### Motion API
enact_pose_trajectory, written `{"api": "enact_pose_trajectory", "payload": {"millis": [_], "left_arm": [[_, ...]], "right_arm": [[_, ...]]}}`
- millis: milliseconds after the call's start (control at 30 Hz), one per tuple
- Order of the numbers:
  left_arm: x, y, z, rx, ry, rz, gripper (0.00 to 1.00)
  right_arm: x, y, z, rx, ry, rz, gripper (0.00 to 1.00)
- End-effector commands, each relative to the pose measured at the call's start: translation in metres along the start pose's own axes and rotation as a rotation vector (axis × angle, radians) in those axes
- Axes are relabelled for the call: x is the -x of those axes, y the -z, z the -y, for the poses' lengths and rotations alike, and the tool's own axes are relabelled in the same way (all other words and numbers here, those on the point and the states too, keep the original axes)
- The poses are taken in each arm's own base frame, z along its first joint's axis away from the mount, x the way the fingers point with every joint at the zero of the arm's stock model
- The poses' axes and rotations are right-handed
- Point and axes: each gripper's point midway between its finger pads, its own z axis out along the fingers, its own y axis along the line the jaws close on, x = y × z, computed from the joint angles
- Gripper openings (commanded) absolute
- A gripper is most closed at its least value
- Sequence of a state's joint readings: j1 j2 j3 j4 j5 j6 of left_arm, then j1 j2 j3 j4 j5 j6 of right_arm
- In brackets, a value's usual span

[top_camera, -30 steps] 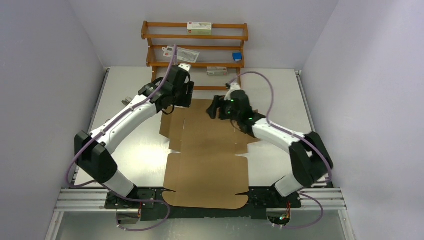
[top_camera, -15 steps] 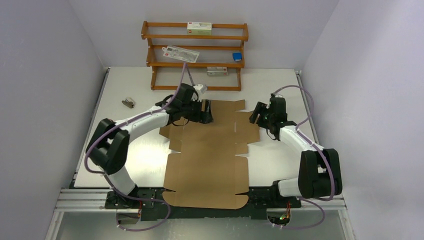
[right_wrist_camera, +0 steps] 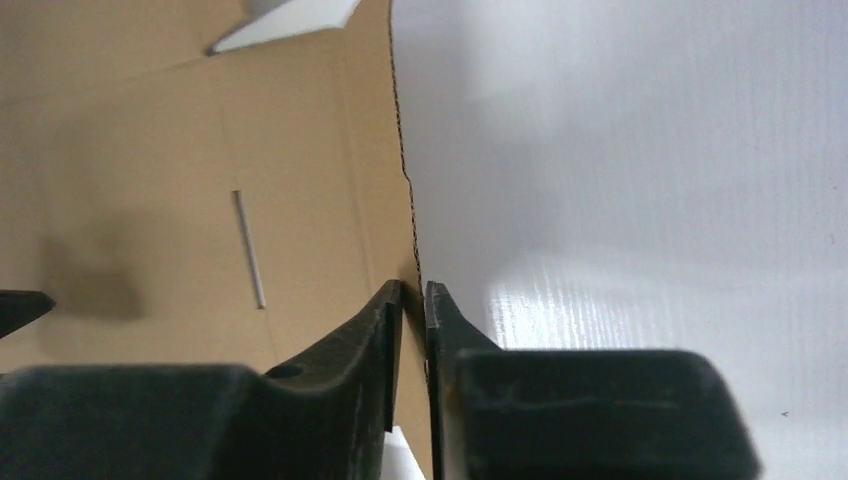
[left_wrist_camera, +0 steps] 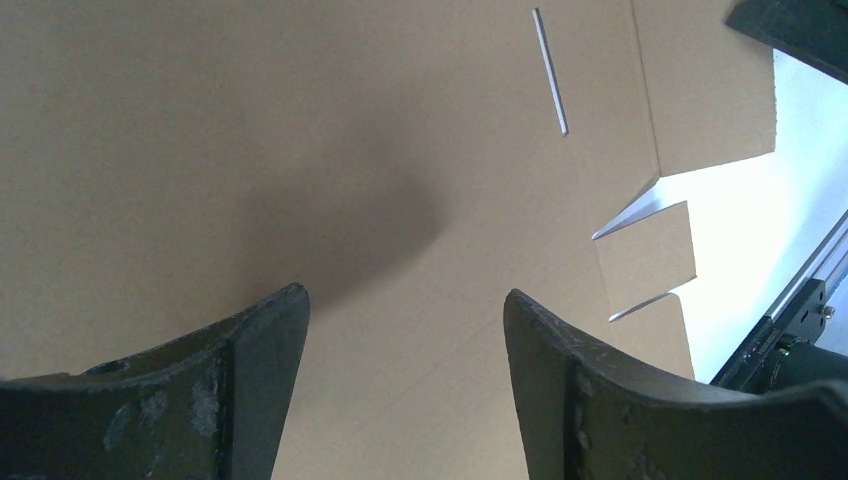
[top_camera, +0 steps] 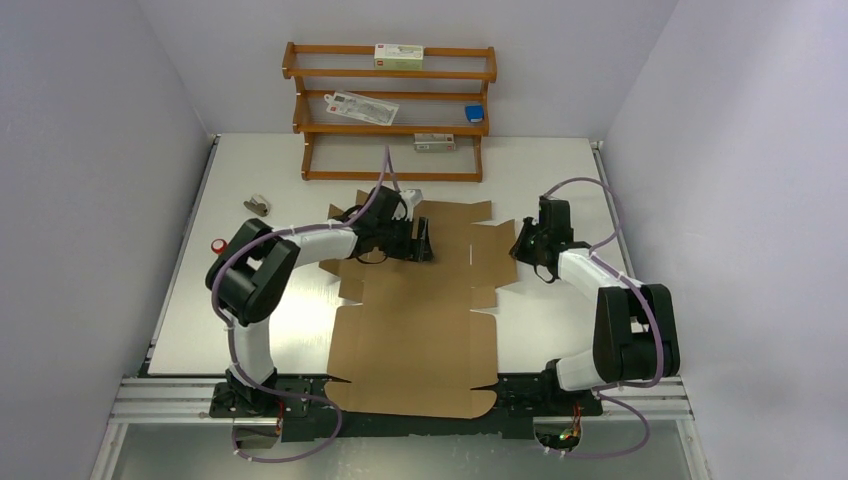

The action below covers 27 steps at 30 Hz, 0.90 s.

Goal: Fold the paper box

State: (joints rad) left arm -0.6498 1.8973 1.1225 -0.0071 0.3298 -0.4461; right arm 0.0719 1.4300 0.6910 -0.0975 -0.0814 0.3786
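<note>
The paper box point(top_camera: 415, 330) is a flat brown cardboard sheet with flaps and slits, lying on the white table and reaching its near edge. My left gripper point(top_camera: 425, 240) hovers low over the sheet's far panel. In the left wrist view its jaws point(left_wrist_camera: 405, 300) stand open, with only bare cardboard point(left_wrist_camera: 300, 150) showing between them. My right gripper point(top_camera: 520, 245) is at the right edge of the far panel. In the right wrist view it point(right_wrist_camera: 414, 287) is shut on that edge of the cardboard point(right_wrist_camera: 180, 180), one finger over the sheet and one on the table side.
A wooden shelf rack point(top_camera: 390, 100) holding small packets stands at the back wall. A small grey object point(top_camera: 258, 205) and a red ring point(top_camera: 217, 245) lie on the table's left. A metal rail point(top_camera: 150, 400) runs along the near edge. Walls close both sides.
The left arm came down and moved right over the far panel. The right arm swung out to the sheet's right edge, and its jaws closed on that edge.
</note>
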Motion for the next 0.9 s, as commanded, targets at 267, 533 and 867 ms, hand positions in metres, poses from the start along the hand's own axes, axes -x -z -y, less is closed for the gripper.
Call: {"api": "enact_pose_trajectory", "payload": {"millis": [267, 533, 867], "left_arm": [[-0.02, -0.021, -0.008, -0.003, 0.023, -0.029, 0.73], [-0.027, -0.024, -0.013, 0.01, 0.033, -0.045, 0.72], [-0.033, -0.027, -0.013, -0.007, 0.064, -0.04, 0.72]], "right_arm": [[0.026, 0.024, -0.02, -0.078, 0.163, 0.034, 0.0], [0.03, 0.039, -0.048, -0.157, 0.319, 0.045, 0.0], [0.006, 0.033, -0.091, -0.311, 0.575, 0.009, 0.0]]}}
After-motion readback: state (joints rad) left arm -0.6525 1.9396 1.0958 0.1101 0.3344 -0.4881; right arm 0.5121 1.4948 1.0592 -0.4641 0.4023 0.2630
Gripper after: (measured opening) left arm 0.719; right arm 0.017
